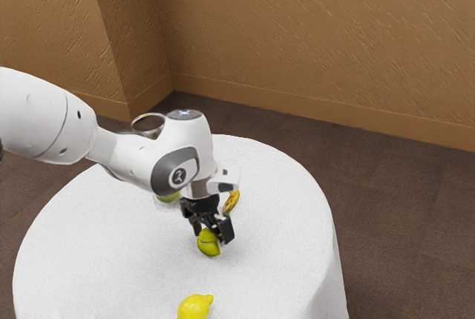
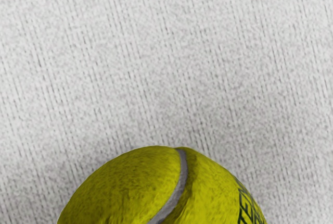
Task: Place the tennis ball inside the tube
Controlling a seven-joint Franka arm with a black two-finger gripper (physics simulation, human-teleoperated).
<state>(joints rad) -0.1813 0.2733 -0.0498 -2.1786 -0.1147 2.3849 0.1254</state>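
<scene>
One ball (image 1: 208, 243) is right at the hand (image 1: 214, 235), low over the round white tabletop (image 1: 274, 274), its upper part partly covered by the hand in the exterior view. Whether the hand is spread or pinching the ball, I cannot tell — the near parts hide the contact. In the wrist view the ball is cut off by the lower edge, a pale seam curving across it and dark lettering running out of the picture, only partly readable. Behind the arm (image 1: 137, 159) stands a clear tube (image 1: 148, 116), mostly hidden: its rim shows above the arm, and a bit of its lower end below, with something yellow-green (image 1: 169, 196) there, too covered to name. A banana (image 1: 231, 200) lies just beyond the hand, partly hidden by it. The lemon (image 1: 194, 307) — near the exterior view's lower edge — is cut off at the bottom, well apart from the tube.
</scene>
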